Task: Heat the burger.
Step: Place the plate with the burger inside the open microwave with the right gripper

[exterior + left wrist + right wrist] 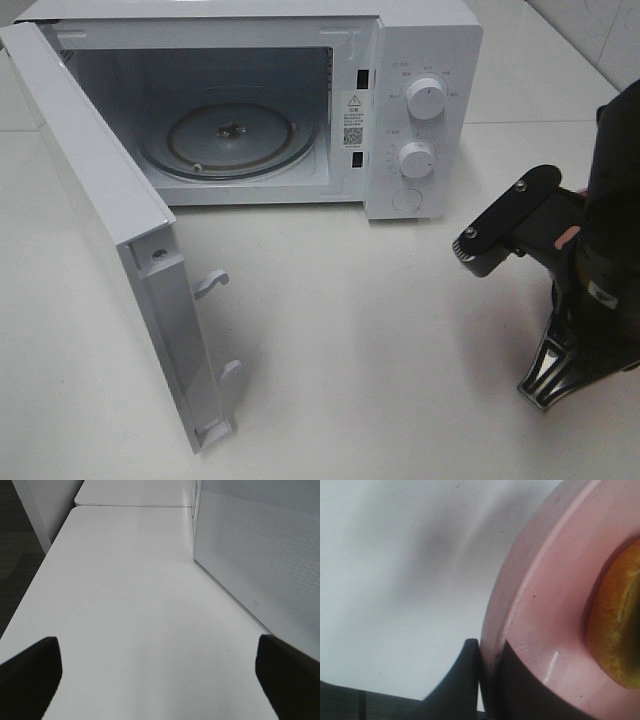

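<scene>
Arms apart, one gripping.
Right arm (610,200) at near right, right gripper (489,652) pinching the pink plate (535,570) rim; left gripper (160,680) spread wide.

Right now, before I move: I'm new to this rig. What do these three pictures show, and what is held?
This is a two-armed robot at a white table. The high camera looks down on a white microwave oven, its door swung open and its round glass turntable bare; the black right arm stands at that view's right edge. The other two pictures come from wrist cameras. The left end effector is open above the table beside the microwave, holding nothing. The right end effector pinches the rim of a round pink plate carrying the golden-brown burger.
</scene>
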Tool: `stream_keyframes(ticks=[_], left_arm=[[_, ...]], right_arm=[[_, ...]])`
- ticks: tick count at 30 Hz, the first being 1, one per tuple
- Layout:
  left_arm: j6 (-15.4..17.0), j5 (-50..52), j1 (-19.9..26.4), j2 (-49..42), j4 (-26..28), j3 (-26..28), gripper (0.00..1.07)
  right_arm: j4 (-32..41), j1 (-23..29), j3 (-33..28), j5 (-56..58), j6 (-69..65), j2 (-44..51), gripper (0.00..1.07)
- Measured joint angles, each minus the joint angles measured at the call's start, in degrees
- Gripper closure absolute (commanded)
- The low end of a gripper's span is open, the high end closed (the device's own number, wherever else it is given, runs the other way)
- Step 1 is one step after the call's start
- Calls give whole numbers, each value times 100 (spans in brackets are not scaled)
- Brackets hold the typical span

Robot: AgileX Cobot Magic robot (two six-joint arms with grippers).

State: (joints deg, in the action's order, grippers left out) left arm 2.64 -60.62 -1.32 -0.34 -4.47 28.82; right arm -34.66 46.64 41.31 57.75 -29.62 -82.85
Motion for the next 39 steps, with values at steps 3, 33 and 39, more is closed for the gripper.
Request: stream_keyframes(ticks=[3,33,39], left_arm=[[0,0,0,0,0,0,9],[0,0,0,0,0,0,9],[0,0,0,0,0,0,9]], right_arm=[[0,413,0,143,0,0,107],[-29,2137,0,458,361,0,105],[-206,2137,0,441,808,0,105]])
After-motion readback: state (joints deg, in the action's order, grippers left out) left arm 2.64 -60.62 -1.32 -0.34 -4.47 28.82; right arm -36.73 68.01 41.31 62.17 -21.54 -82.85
